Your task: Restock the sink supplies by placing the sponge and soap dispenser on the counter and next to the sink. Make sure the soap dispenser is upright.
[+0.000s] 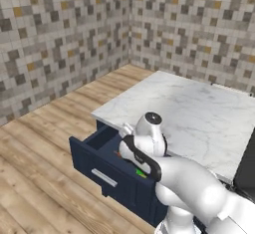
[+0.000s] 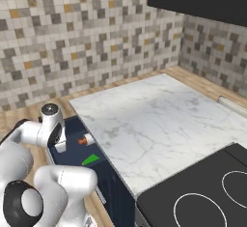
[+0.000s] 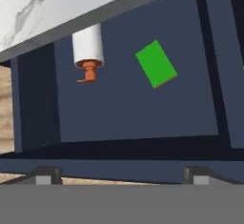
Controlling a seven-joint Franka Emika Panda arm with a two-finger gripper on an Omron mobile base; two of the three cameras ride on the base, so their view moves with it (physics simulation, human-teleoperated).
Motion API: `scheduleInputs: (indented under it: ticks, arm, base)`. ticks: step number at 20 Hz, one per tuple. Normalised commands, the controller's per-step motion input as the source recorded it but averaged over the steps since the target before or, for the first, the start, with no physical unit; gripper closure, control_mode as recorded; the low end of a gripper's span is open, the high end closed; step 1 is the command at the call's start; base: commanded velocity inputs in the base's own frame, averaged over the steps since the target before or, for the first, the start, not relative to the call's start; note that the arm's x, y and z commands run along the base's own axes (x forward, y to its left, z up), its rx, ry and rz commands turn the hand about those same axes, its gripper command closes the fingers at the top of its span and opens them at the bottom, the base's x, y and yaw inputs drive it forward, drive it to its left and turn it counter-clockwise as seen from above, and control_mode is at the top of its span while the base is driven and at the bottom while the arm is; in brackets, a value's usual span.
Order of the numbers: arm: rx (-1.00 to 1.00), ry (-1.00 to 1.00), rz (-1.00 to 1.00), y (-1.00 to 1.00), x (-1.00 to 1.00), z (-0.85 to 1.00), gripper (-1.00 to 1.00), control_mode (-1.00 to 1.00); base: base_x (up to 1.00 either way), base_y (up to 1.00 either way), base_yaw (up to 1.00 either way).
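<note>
Drawer [image 3: 133, 108] of navy cabinet pulled open under marble counter [image 1: 199, 113]. Sponge [image 3: 156, 64] lies flat on drawer floor; soap dispenser [image 3: 87, 49] lies on its side nearby, apart from sponge, body partly under counter edge, orange pump pointing out toward drawer front. Gripper [image 3: 121, 178] hovers above drawer front — fingers spread wide, holding nothing. Black cooktop [image 2: 202, 197] adjoins the slab.

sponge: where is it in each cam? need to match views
Left base view: sponge, a green sliver low centre, beside the arm's dark wrist band.
Right base view: lower left, on the open drawer's floor.
Hand view: upper centre-right, lying flat.
Shared landmark: soap dispenser lying in the same drawer.
</note>
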Motion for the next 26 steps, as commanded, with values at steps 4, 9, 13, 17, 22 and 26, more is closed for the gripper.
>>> scheduleInputs:
  ticks: [4,9,13,17,22,26]
  arm:
    - [0.00,0.22,0.13,0.00,0.47,-0.52,-1.00,-1.00]
    - [0.00,0.21,0.24,0.00,0.46,-0.58,-1.00,-1.00]
    - [0.00,0.13,0.19,0.34,0.17,-0.36,-1.00,-1.00]
    - [0.00,0.03,0.08,0.84,-0.03,-0.30,-1.00,-1.00]
    - [0.00,0.00,0.02,0.99,-0.15,-0.29,-1.00,-1.00]
    - [0.00,0.00,0.00,0.96,-0.41,-0.07,-1.00,-1.00]
  base:
    - [0.00,0.00,0.00]
    - [0.00,0.00,0.00]
    - [0.00,0.00,0.00]
    - [0.00,0.00,0.00]
    - [0.00,0.00,0.00]
    - [0.00,0.00,0.00]
